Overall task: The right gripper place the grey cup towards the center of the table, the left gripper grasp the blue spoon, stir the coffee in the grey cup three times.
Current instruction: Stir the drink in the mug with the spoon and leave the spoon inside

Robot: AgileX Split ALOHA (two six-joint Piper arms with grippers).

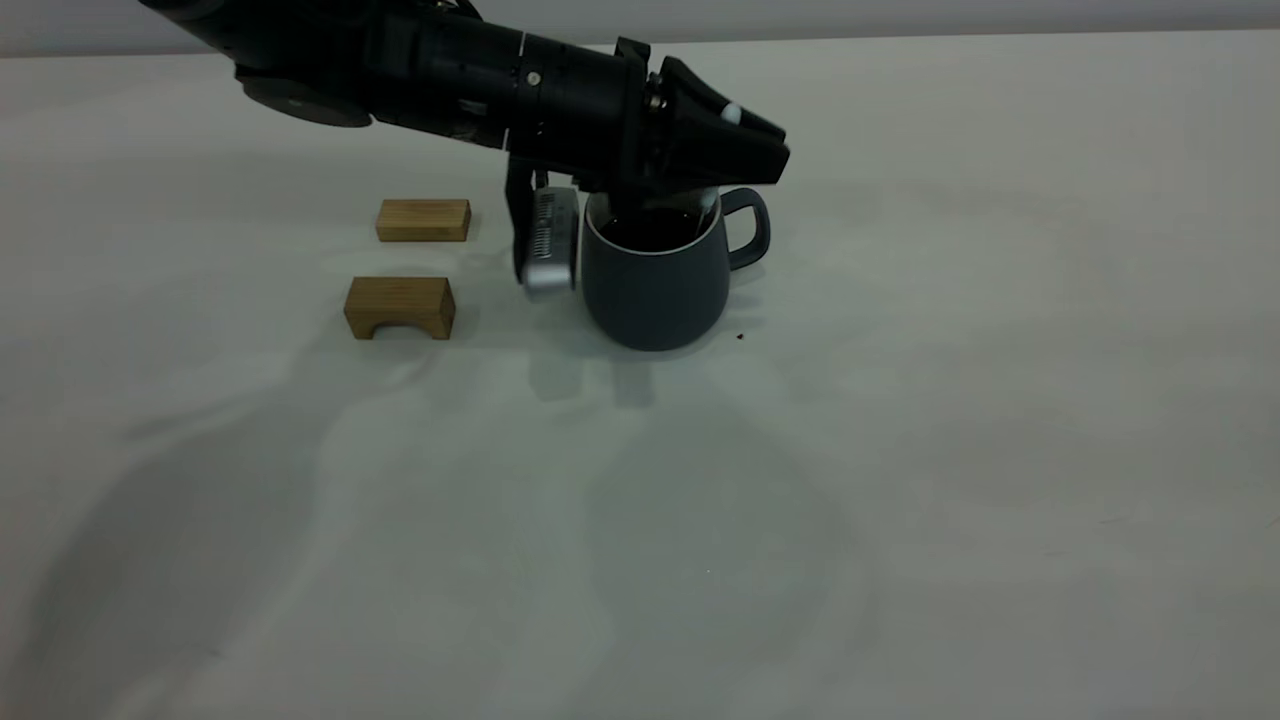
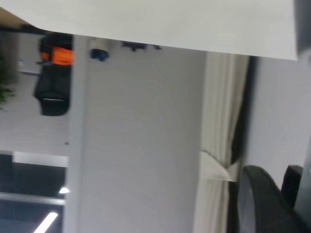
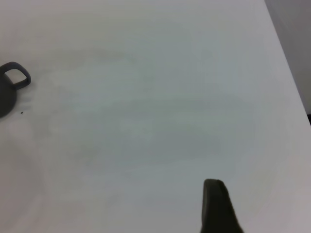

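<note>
Far left on the table (image 1: pixel 900 450): two tan wooden blocks (image 1: pixel 423 220), one behind the other, well apart from the cup. My left arm reaches in from upper left, camera module (image 1: pixel 552 243) hanging just beside the cup wall. My left gripper (image 1: pixel 735 140) sits right over the grey cup (image 1: pixel 655 290), claws pinching the blue spoon (image 1: pixel 708 207); pale handle tip peeks out at the claws, metal neck dips past the rim. Coffee (image 1: pixel 650 230) dark inside. Cup upright, mid-table, handle pointing right. Tiny dark speck (image 1: pixel 740 337) near its base. My right gripper (image 3: pixel 218 206): only one dark finger shows over bare table, well apart from the cup; cannot tell its state.
</note>
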